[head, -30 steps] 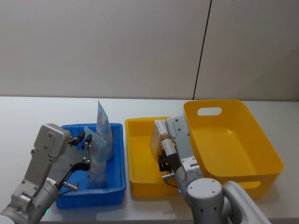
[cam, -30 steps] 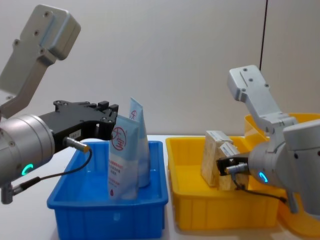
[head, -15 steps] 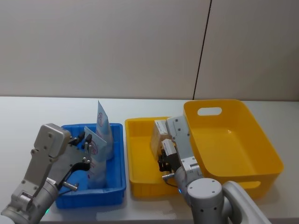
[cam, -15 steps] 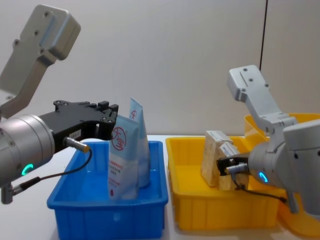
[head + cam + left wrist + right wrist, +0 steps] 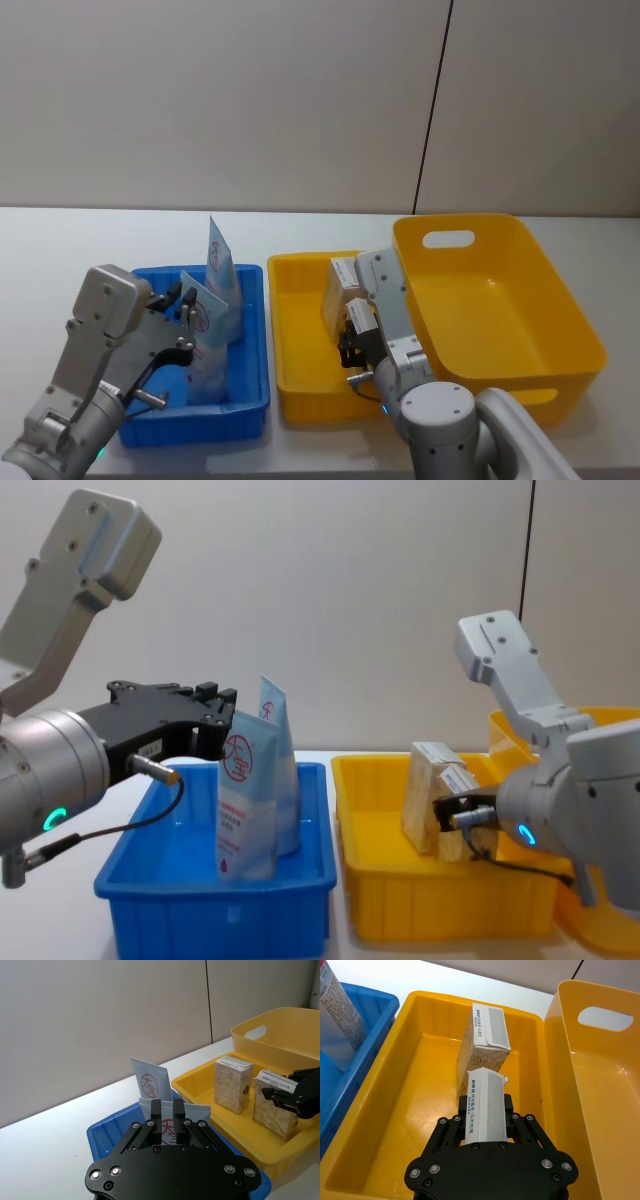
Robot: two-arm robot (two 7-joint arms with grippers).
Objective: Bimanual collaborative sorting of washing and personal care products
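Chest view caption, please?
Left gripper is shut and empty by a pouch in the blue bin; right gripper grips a carton in the yellow bin.

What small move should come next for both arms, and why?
Probably open both claws. The left claw is shut and empty by a pouch standing in the blue bin, the right claw grips a carton standing in the yellow tray; both look set down.

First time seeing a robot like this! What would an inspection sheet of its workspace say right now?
Surface: white table; blue bin, yellow tray and large yellow bin side by side.
Job's things: near pouch and far pouch upright in blue bin; held carton and second carton in yellow tray.
Clutter: nothing seen.
Grippers: left gripper shut, empty, by near pouch; right gripper shut on held carton.
Cables: black cable at each wrist.
Surroundings: plain wall, dark seam.
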